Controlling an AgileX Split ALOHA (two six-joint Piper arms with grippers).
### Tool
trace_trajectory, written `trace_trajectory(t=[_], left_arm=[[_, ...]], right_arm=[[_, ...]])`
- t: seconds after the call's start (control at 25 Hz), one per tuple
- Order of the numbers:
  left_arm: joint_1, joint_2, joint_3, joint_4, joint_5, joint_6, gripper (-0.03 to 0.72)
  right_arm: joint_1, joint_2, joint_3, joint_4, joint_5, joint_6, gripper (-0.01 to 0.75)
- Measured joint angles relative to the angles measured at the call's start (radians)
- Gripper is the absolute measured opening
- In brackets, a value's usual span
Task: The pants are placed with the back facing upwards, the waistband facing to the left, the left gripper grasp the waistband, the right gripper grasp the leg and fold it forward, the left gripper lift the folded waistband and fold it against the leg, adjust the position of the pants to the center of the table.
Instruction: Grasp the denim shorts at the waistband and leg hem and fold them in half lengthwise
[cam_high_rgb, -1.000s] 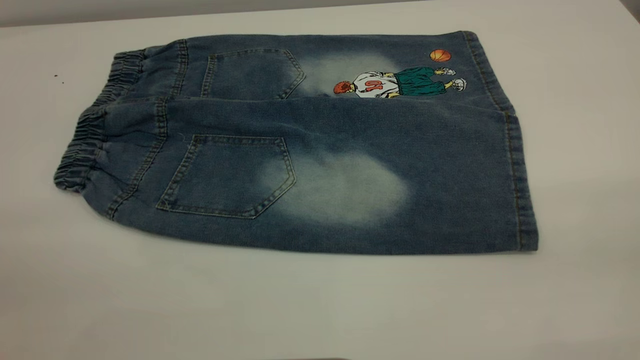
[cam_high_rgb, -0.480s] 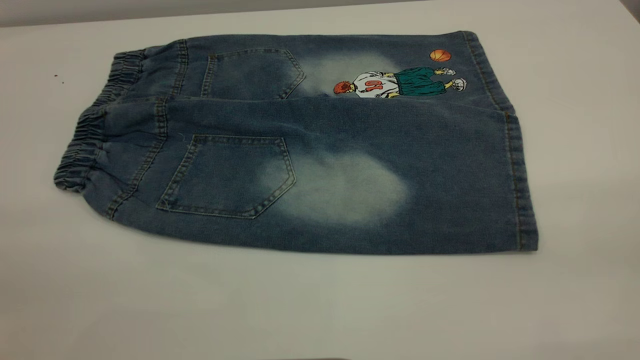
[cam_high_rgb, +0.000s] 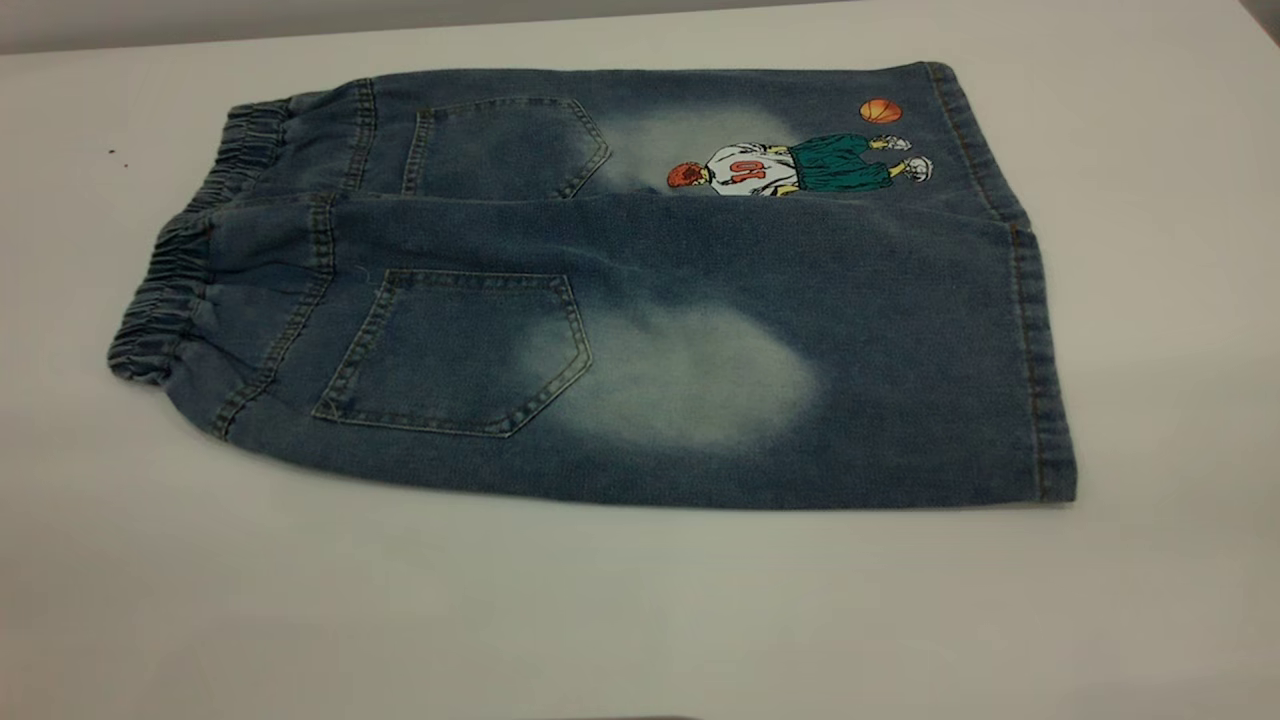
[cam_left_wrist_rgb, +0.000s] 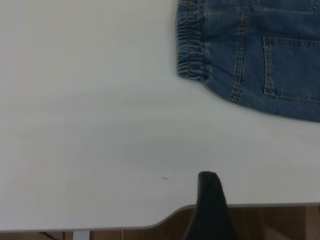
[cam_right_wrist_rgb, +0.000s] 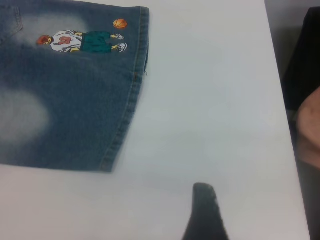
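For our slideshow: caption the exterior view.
Denim pants flat on white table, waistband left, no gripper visible.

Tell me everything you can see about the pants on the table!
The pants are short, dark-blue denim with pale faded patches and tan stitching. They lie flat on the white table, back side up, showing two back pockets. The wrinkly elastic waistband is at the left, the leg hems at the right. The far leg has a cartoon basketball player with an orange ball; the near leg is plain. Only the table touches them; no gripper reaches them.
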Motion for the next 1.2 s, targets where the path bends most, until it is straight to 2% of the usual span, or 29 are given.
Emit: trace_trajectory(t=[0.36,0.68,1.04,1.2], left_arm=[[0.0,0.0,0.0,0.001,0.0,-0.008,0.47],[0.0,0.091,-0.052,0.03,-0.021,-0.118,0.47],[0.0,0.527,-0.227,0.046,-0.227,-0.059,0.474],[0.0,0.739,-0.272,0.045,-0.335,-0.041,0.501]], right_arm=[[0.0,0.0,0.0,0.002,0.0,0.002,0.444],[0.0,0.064,-0.015,0.003,-0.003,0.053,0.608],[0.0,0.38,-0.191,0.016,-0.104,0.077,0.612],[0.0,0.532,-0.25,0.068,-0.157,0.068,0.601]])
